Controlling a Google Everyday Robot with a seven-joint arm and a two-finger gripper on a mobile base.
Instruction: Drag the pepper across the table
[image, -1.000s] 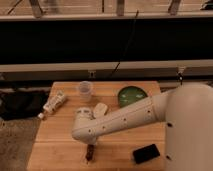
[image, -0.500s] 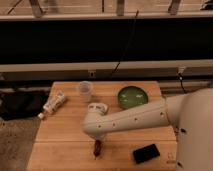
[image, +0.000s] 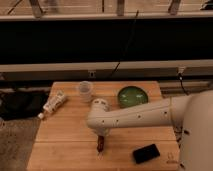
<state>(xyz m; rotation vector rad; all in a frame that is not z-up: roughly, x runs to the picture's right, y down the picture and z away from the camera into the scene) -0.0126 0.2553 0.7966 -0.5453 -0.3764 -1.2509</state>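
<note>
Looks like a lab or test space: bare wooden table (image: 60, 135) against a dark window wall, cable (image: 125, 47) dangling down. The gripper (image: 100, 141) sits low over the table's middle.

A light-brown wooden table (image: 65, 132) of glued planks, matt and smooth-looking, fills the lower half of the frame. At lower centre the gripper (image: 101, 138), dark beneath the smooth, cream-white plastic-looking shell of the arm (image: 135, 116), holds the dull, dark red-brown pepper (image: 100, 144). A clear plastic-looking cup (image: 85, 91) stands at upper centre beside a glossy green bowl (image: 132, 95). A white tube (image: 54, 104) lies at left; a flat black phone (image: 146, 153), faintly shiny, at lower right.
</note>
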